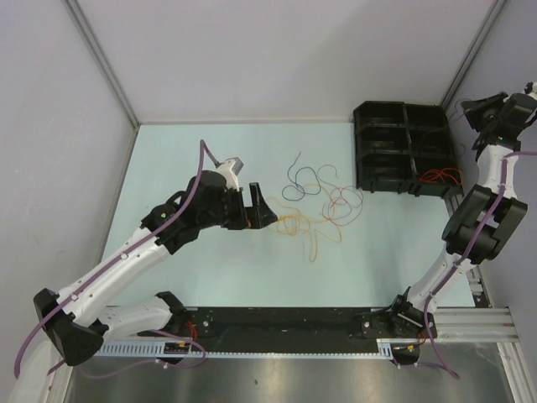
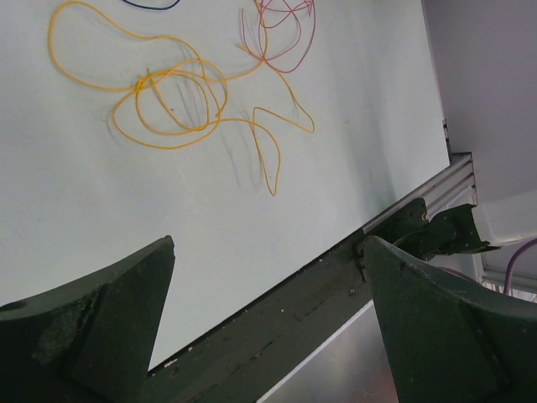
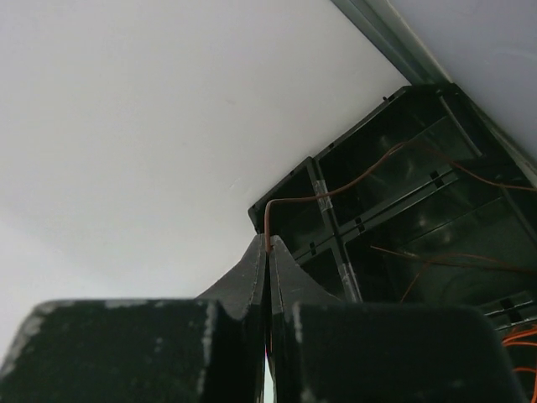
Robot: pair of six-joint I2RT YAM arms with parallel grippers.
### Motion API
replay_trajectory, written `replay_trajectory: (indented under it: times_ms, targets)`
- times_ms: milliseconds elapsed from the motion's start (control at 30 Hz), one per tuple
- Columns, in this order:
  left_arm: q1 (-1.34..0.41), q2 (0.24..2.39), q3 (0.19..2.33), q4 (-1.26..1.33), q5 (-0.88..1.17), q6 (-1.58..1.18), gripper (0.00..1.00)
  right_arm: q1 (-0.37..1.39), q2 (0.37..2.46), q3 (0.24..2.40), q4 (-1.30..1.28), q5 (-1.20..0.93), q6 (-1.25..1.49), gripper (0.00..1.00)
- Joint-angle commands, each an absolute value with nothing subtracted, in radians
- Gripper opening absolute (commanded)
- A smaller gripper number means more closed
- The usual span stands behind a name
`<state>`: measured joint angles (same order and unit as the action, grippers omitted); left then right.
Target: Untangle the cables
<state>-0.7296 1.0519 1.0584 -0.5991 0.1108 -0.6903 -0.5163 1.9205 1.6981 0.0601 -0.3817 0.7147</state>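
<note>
A tangle of thin cables lies mid-table: a dark blue cable point(image 1: 299, 176), a red and purple cable cluster point(image 1: 344, 201) and a yellow-orange cable point(image 1: 302, 225). In the left wrist view the yellow-orange cable point(image 2: 168, 101) and the red-purple cable point(image 2: 281, 34) lie far ahead. My left gripper point(image 1: 256, 210) is open and empty, just left of the tangle. My right gripper point(image 3: 268, 248) is raised at the far right point(image 1: 470, 113), shut on a thin red-orange cable point(image 3: 336, 189) that trails into the black bin point(image 3: 403, 210).
A black bin with several compartments point(image 1: 403, 151) stands at the back right and holds orange-red cables point(image 1: 440, 176). A black rail point(image 1: 277, 323) runs along the near edge. Grey walls close in the left, back and right.
</note>
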Motion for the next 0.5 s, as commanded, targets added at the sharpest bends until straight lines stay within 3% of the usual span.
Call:
replay_trajectory:
  times_ms: [0, 267, 467]
  targets:
    - [-0.726, 1.045, 1.060, -0.566, 0.126, -0.692, 1.00, -0.519, 1.919, 1.710, 0.020, -0.361, 0.726, 0.00]
    - [-0.726, 1.045, 1.069, -0.571, 0.124, -0.678, 1.00, -0.460, 1.867, 1.721, -0.099, -0.333, 0.721, 0.00]
    - [-0.726, 1.028, 1.063, -0.577, 0.115, -0.664, 1.00, -0.454, 1.744, 1.557, -0.031, -0.400, 0.830, 0.00]
